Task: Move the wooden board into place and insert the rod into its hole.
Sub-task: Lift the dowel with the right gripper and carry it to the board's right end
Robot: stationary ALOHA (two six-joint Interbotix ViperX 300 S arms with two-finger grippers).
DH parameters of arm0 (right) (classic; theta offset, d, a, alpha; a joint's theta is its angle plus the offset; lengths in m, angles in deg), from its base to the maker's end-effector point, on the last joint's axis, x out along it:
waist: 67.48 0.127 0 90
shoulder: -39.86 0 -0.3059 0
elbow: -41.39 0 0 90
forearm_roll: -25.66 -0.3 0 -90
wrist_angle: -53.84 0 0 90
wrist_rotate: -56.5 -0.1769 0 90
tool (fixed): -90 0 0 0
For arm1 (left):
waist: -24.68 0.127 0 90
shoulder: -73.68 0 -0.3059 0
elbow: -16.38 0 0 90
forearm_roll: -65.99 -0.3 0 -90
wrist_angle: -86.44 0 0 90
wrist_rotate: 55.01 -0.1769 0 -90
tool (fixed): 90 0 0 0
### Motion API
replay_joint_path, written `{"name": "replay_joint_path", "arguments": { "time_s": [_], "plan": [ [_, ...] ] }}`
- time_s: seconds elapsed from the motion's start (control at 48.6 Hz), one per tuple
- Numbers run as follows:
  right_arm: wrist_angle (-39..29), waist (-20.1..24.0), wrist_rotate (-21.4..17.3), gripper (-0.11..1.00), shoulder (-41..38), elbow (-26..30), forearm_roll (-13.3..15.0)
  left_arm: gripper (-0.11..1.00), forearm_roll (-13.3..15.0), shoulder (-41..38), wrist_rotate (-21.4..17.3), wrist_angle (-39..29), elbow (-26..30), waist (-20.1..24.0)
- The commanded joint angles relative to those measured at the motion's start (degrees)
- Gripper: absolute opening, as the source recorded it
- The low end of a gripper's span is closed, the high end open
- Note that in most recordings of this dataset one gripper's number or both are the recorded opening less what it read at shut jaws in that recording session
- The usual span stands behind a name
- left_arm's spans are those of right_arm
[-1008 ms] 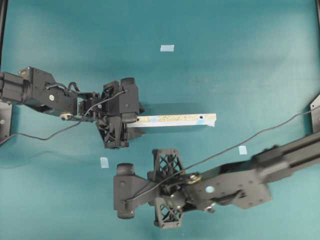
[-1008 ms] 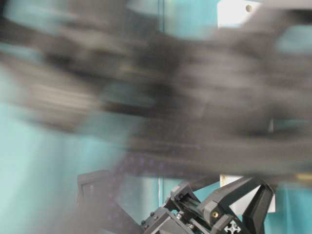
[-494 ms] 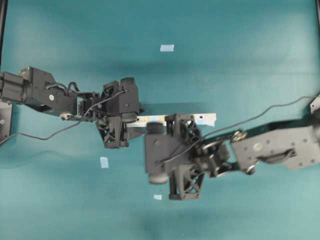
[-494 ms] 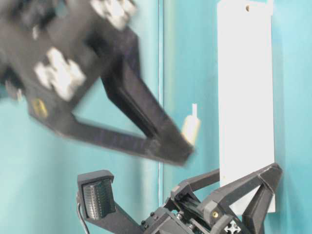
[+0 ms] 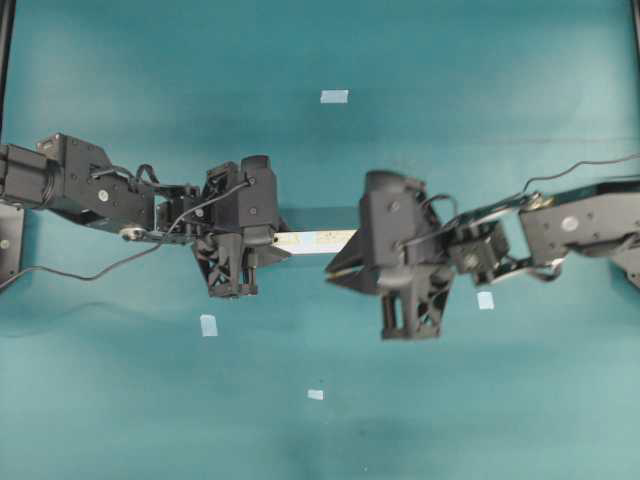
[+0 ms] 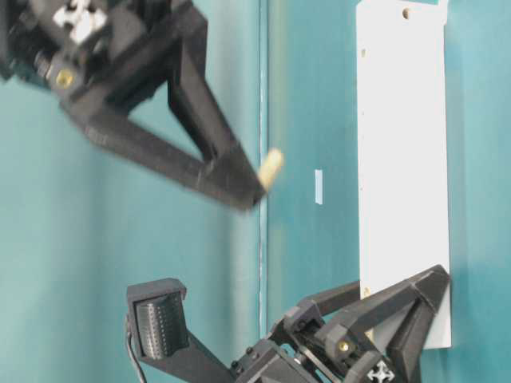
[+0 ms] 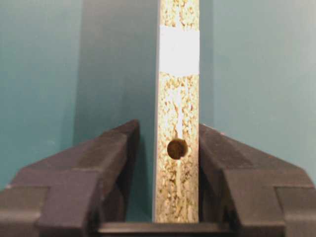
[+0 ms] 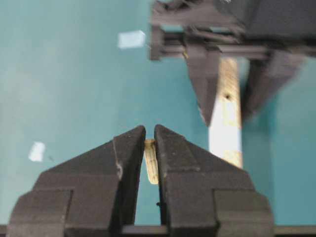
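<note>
The wooden board (image 5: pixel 315 239) stands on its long edge, speckled edge up, pale face (image 6: pixel 399 159) to the side. Its near end sits between the jaws of my left gripper (image 5: pixel 268 243). In the left wrist view one jaw touches the board (image 7: pixel 177 197) and the other leaves a narrow gap. The hole (image 7: pixel 177 148) lies between the jaws, with a light tape patch (image 7: pixel 179 50) beyond it. My right gripper (image 5: pixel 332 270) hangs over the board's middle and hides its far end. It is shut on the rod (image 8: pixel 151 168), whose tip (image 6: pixel 270 169) pokes out past the fingers (image 6: pixel 215 159).
Small pale-blue tape squares lie on the teal table: one at the back (image 5: pixel 334 96), one front left (image 5: pixel 208 324), one under the right arm (image 5: pixel 485 299), one near the front (image 5: pixel 315 394). Cables trail from both arms.
My right gripper has swung with the rod from the table's front up to the board's middle. The left jaws have narrowed around the board's end.
</note>
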Motion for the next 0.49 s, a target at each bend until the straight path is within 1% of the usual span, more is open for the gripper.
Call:
{"name": "replay_joint_path", "arguments": {
  "time_s": [0.0,0.082,0.185,0.288,0.35,0.473],
  "plan": [
    [0.70,-0.88,0.09,0.12,3.08,-1.14,0.70,0.35,0.00,1.23,0.09,0.35,0.70,-0.09],
    [0.88,-1.76,0.09,0.12,4.75,-3.08,1.32,0.30,-0.09,1.23,0.09,0.35,0.70,-0.09],
    [2.72,-3.16,0.09,0.12,6.68,-5.98,2.02,0.28,0.00,1.23,0.00,0.35,0.62,-0.09],
    [9.40,-5.10,0.09,0.12,8.00,-10.20,2.20,0.26,0.00,1.05,0.00,0.35,0.44,-0.09],
    [15.12,-6.33,0.09,0.12,8.09,-12.74,2.20,0.24,-0.09,1.05,0.00,0.26,0.44,-0.09],
    [25.75,-9.40,0.70,0.12,7.91,-17.31,2.20,0.24,0.00,1.05,0.09,0.26,0.53,-0.09]
  ]
}}
